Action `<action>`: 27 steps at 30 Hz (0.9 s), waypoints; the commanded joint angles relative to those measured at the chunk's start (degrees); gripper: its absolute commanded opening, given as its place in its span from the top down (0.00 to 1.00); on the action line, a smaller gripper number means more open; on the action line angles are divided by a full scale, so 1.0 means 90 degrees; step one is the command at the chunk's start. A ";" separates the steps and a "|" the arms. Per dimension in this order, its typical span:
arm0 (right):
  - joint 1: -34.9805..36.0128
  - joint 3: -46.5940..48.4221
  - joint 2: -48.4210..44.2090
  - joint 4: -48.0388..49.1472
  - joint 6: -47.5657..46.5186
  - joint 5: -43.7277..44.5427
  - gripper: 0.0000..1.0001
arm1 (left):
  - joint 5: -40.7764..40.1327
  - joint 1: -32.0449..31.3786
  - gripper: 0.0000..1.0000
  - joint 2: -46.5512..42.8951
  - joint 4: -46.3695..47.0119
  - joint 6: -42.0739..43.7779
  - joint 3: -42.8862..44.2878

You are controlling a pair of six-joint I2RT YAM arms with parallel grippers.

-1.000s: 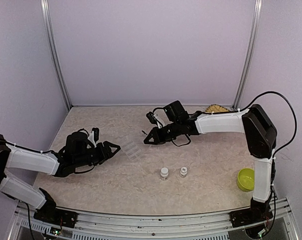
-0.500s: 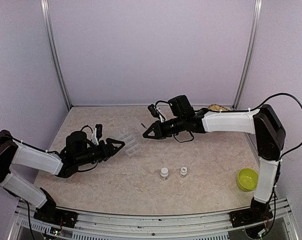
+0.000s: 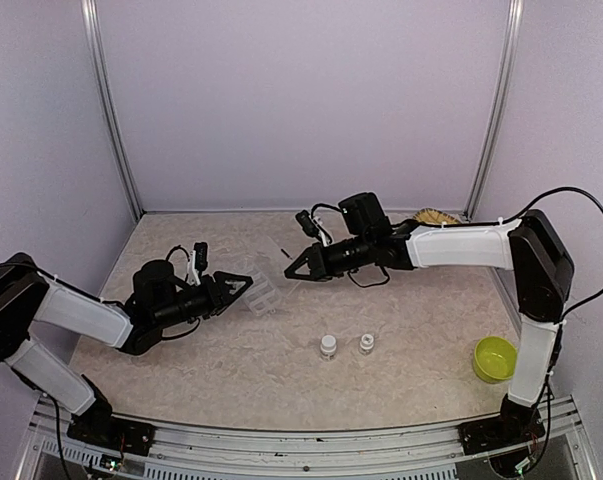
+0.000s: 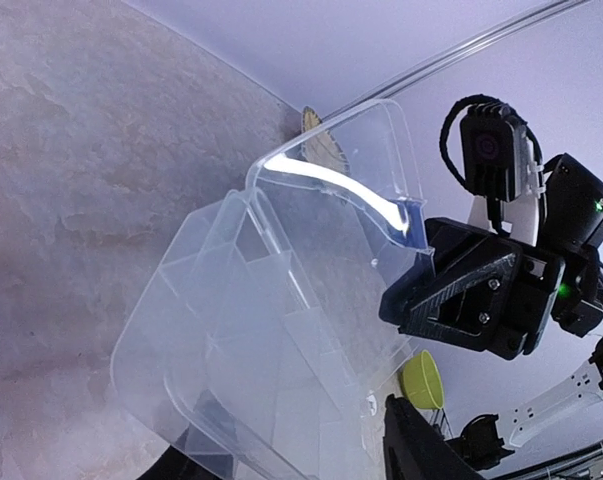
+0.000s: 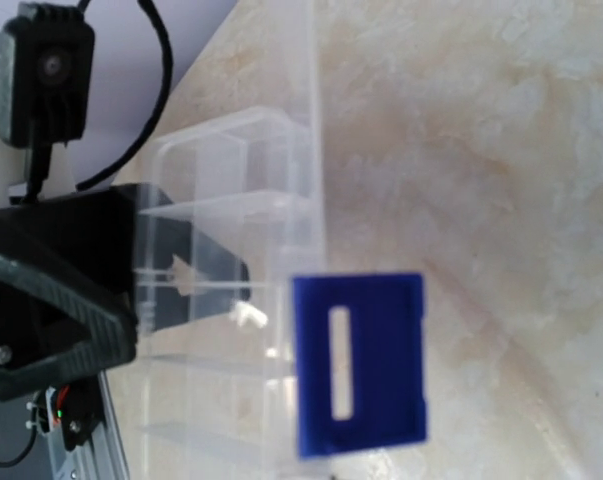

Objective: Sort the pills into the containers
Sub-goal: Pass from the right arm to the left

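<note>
Flat clear plastic compartment box [image 3: 265, 292], hinged lid [image 4: 351, 170] raised, above marbled beige desk [image 3: 411, 320], left of centre. Left gripper [image 3: 243, 288] fingers astride box edge; clamped or not, cannot tell. Right gripper [image 3: 291, 273] pinching lid's edge.

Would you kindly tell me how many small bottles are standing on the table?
2. The first bottle stands front-middle on the table; the second bottle stands beside it, toward the green bowl. None appears hidden.

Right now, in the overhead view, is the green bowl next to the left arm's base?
No, the green bowl sits at the far right, beside the right arm.
</note>
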 commanded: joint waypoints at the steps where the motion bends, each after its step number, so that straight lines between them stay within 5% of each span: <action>1: -0.0047 -0.0142 -0.0309 0.0318 0.0100 -0.0172 0.97 | 0.0199 -0.0020 0.53 0.0094 0.0564 -0.0011 0.0209; 18: -0.0047 -0.0377 -0.0542 0.0647 0.0214 -0.0316 0.95 | 0.0232 -0.0016 0.78 0.0243 0.0787 -0.0208 0.0196; 27: -0.0059 -0.0224 -0.0462 0.0302 0.0077 -0.0019 0.69 | 0.0435 -0.0015 0.80 0.0173 0.1122 -0.0269 0.0091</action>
